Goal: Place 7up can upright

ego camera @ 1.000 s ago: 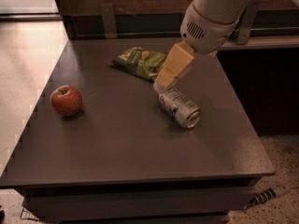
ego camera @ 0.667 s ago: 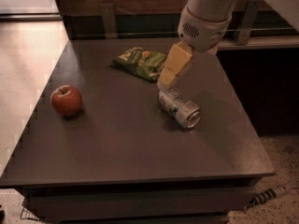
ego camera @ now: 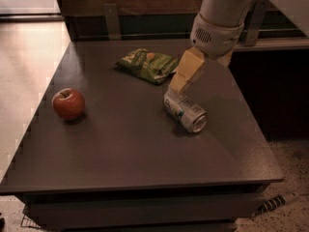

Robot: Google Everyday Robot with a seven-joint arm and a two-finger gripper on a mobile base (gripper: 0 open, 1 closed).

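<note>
The dark grey square table (ego camera: 120, 153) fills most of the frame. From the upper right the white robot arm (ego camera: 219, 18) comes down over it, and its pale yellow gripper (ego camera: 176, 86) hangs low, right of centre, with its tip at the far end of the can, touching it or just above it. The claw is spread apart.

The flat green snack bag (ego camera: 147, 64) lies in the upper middle, near the gripper but apart from it. The small silver-grey 7up can (ego camera: 186, 112) lies on its side right of centre, with its shiny metal top turned toward the lower right of the frame. The red round apple (ego camera: 68, 104) sits at the left, well apart from everything else.

I judge the step in hand to be the approach for a grasp – the can is not yet lifted and not yet upright. The next move calls for a firm hold across the can's body, then a turn that brings the shiny top upward, and a gentle setting down on the bare table so it does not roll.

The arm's upper part is cut off by the frame edge – also the can's far end is partly covered by the gripper, so real contact is hard to confirm.
</note>
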